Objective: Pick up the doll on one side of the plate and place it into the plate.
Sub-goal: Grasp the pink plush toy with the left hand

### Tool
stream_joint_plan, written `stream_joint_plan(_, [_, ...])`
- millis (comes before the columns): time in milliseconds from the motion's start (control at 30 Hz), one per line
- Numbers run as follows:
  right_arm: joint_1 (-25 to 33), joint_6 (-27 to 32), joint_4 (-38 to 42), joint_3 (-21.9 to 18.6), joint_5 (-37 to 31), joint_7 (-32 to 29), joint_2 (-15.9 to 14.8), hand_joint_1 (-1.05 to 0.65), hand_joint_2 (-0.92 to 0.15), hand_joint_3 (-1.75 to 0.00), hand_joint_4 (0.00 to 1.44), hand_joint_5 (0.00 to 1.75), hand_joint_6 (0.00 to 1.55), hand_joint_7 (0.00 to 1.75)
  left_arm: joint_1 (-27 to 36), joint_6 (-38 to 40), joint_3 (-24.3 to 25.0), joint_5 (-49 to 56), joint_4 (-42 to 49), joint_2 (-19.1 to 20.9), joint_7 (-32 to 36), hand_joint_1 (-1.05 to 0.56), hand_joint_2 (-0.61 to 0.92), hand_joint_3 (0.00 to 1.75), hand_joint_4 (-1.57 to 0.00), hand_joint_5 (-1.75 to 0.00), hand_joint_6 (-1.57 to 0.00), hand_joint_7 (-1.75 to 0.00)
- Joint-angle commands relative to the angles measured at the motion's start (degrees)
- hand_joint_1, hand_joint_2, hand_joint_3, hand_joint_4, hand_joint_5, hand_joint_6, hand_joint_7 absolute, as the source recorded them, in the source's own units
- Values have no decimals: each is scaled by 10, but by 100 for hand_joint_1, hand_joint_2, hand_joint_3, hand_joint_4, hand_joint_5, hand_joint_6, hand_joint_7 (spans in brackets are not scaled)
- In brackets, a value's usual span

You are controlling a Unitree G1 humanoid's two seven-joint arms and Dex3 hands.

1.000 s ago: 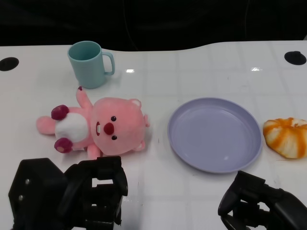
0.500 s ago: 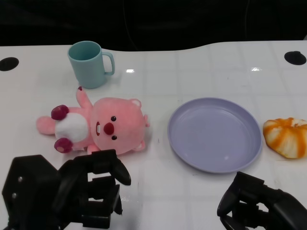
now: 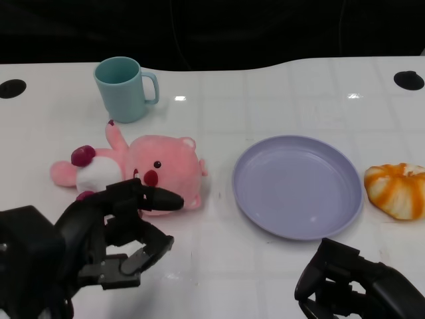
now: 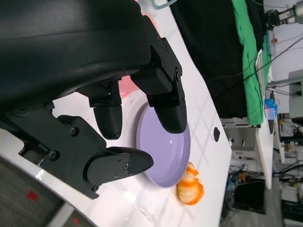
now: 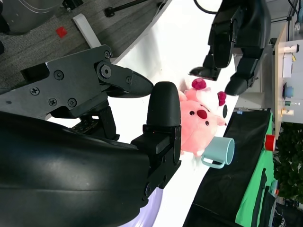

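A pink plush doll point(image 3: 149, 169) with a white belly lies on the white table, left of the purple plate point(image 3: 297, 186). My left hand point(image 3: 116, 236) hovers just in front of the doll with its fingers spread, and the fingertips point(image 3: 166, 199) overlap the doll's lower edge. It holds nothing. The left wrist view shows a sliver of the pink doll point(image 4: 127, 86) and the plate point(image 4: 165, 146) past the spread fingers. My right hand point(image 3: 355, 289) sits low at the front right, in front of the plate, with nothing in it. The right wrist view shows the doll point(image 5: 201, 118) and my left hand point(image 5: 236, 38).
A teal mug point(image 3: 123, 88) stands behind the doll at the back left. An orange-and-white striped plush point(image 3: 396, 190) lies right of the plate. Black round holes point(image 3: 12, 88) mark the table's far corners.
My left hand has moved forward towards the doll and opened its fingers, which now cover the doll's lower edge. The right hand has barely shifted.
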Motion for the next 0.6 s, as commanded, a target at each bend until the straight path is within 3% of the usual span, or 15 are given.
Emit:
stream_joint_plan(33, [-3,1,0,-1,2,-3,0,-22,-83,-72,67,175,43,171,-17,-27,5,40,-2,22,13,-39,88,19,-38,-104,-66,-36])
stream_joint_plan(233, [-3,-3,3,-3,5,-1,0,-20,-83,-73,67,175,43,171,-57,-57,6,125,10,68,17,-44,91,5,-19,-90,-52,-18])
stream_joint_plan(433, [-2,-10,4,-3,2,-1,-1,-19,-83,-73,66,175,43,171,-94,-72,-12,225,20,123,13,-55,92,4,-9,-79,-42,-8])
stream_joint_plan(600, [-2,-9,4,-2,3,-1,-1,-19,-82,-74,66,175,43,171,-125,-53,-33,299,22,168,-7,-62,92,4,0,-58,-30,-1])
